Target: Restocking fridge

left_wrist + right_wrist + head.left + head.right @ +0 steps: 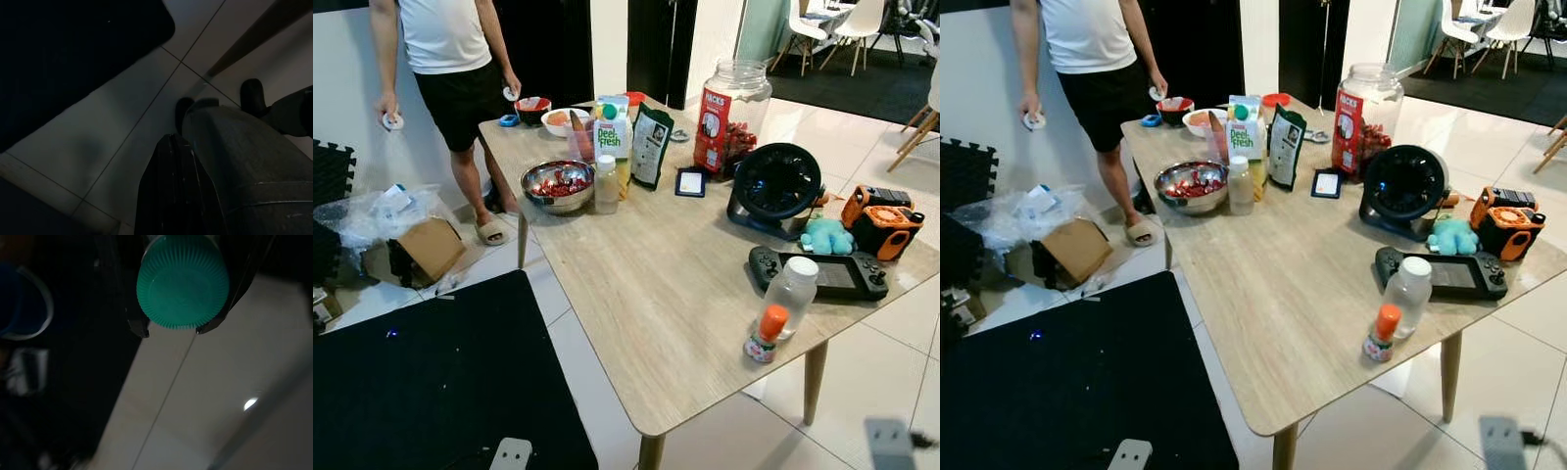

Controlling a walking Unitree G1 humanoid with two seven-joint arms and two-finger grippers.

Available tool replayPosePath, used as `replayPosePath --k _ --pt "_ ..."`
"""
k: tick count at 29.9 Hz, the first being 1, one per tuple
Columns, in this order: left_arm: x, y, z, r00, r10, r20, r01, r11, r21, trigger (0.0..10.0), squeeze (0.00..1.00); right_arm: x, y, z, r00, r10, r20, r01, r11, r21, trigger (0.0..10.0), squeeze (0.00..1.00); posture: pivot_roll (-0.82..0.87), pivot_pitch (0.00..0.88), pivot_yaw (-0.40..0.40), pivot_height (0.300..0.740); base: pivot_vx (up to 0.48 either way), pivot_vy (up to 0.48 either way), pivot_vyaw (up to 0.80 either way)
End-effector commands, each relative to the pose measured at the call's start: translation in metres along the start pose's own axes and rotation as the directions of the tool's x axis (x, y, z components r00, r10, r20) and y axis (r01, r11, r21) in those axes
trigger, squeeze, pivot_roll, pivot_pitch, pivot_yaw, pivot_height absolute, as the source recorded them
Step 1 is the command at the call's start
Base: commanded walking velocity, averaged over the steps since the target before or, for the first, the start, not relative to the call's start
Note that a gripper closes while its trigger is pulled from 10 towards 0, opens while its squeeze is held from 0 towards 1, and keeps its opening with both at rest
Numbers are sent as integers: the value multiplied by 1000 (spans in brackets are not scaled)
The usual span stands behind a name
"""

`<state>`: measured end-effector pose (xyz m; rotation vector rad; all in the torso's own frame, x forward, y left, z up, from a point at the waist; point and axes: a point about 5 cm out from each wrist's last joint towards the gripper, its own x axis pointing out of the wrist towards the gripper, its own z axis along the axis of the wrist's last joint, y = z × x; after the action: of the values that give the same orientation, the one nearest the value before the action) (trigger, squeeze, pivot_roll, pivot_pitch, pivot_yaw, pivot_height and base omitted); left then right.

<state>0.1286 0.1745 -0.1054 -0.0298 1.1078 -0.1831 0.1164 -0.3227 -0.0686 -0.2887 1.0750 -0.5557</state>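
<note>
In the right wrist view my right gripper (171, 329) is shut on a bottle with a ribbed green cap (182, 281), held over pale floor tiles. The left wrist view is dark; my left gripper (172, 188) hangs over the floor with its fingers pressed together. On the wooden table (646, 323) stand a Peel Fresh juice carton (613, 132), a steel bowl of red food (558, 184), a small white-capped bottle (606, 183), a clear bottle (790, 294) and a tiny orange-capped bottle (766, 335).
A person (450, 59) stands at the table's far left corner. A big jar (732, 113), black fan (775, 186), game console (832, 274) and orange device (883, 223) crowd the right side. A black mat (431, 382) and cardboard box (429, 250) lie on the floor.
</note>
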Motion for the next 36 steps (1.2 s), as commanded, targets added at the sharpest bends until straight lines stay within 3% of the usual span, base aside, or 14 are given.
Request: replayPosePath --k 1,7,11,16,18,22,25,36 --pt "0 -1 -1 1000 2 -2 -2 1000 11 10000 0 -6 20 -21 994 73 -78 -71 997 35 10000 0 -45 0 18 740 0 0 0" --pt "0 -2 -1 1000 5 -1 -5 1000 15 10000 0 -15 48 -38 971 201 -129 -202 979 5 10000 0 -42 0 17 740 0 0 0" --pt "0 -1 -3 1000 24 -8 -23 998 63 10000 0 -20 63 -39 936 310 -168 -336 929 -158 10000 0 -46 0 16 740 0 0 0" --pt "0 -1 -2 999 34 -5 -34 997 74 10000 0 -19 63 -38 932 314 -179 -345 921 -182 10000 0 -48 0 14 740 0 0 0" --pt "0 -2 -1 999 36 0 -36 997 71 10000 0 -19 66 -35 926 343 -161 -365 920 -144 10000 0 -49 0 15 740 0 0 0" --pt "1 -3 -1 999 35 1 -35 997 71 10000 0 -19 68 -32 922 354 -157 -381 900 -209 10000 0 -52 0 17 740 0 0 0" --pt "1 -3 -2 999 33 -1 -33 997 71 10000 0 -21 72 -32 910 383 -162 -410 890 -199 10000 0 -53 0 17 740 0 0 0" --pt "0 -4 -5 999 35 -7 -34 997 67 10000 0 -23 80 -30 897 412 -163 -439 873 -212 10000 0 -48 0 11 740 0 0 747"
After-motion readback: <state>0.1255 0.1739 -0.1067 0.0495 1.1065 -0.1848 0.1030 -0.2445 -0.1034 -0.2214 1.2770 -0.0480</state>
